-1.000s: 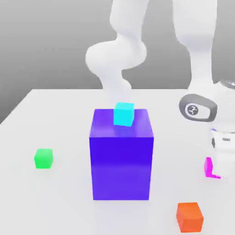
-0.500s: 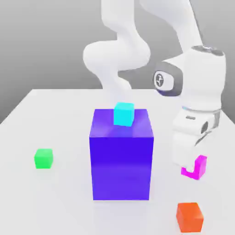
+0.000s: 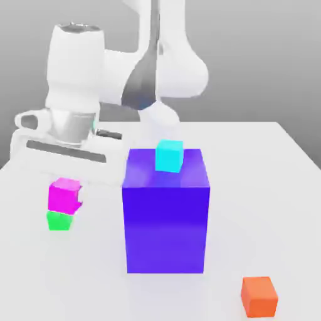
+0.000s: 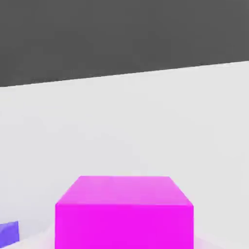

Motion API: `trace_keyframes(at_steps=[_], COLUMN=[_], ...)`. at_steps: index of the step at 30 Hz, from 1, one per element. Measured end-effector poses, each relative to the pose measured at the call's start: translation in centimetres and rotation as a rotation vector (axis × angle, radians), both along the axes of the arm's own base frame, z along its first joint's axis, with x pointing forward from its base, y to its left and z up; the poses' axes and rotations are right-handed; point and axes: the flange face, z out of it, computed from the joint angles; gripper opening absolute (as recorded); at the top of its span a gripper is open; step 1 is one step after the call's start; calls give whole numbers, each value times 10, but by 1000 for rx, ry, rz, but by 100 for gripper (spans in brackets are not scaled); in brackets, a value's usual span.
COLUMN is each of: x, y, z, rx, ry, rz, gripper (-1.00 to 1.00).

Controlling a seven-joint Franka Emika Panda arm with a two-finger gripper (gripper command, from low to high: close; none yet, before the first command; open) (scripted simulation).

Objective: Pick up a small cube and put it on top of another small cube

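White table (image 3: pixel 263 188), claw (image 3: pixel 68 188) low (clamped)

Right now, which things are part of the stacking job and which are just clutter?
In the job:
- magenta cube, directly above the green one
- green cube
- gripper, over the magenta cube

Just lying about:
- big blue block
- cyan cube on top of it
- orange cube
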Motion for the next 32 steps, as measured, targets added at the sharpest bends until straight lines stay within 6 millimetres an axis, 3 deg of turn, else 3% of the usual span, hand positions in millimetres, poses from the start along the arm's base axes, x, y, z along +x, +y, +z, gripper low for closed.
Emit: trace_keyframes(at_steps=[3, 6, 10, 14, 22, 30, 31, 32], x=[-45, -91, -116, -120, -113, -119, -121, -121], y=[-43, -74, -62, -51, -52, -50, -50, -50], z=[-4, -13, -47, -67, -90, -127, -131, -131], rx=[30, 67, 153, 204, 220, 204, 201, 201], ry=[-5, -7, 64, 101, 91, 103, 106, 106], rz=[-191, -368, -407, -398, -389, -394, -397, -398], gripper=[-100, -100, -100, -100, -100, -100, 100, 100])
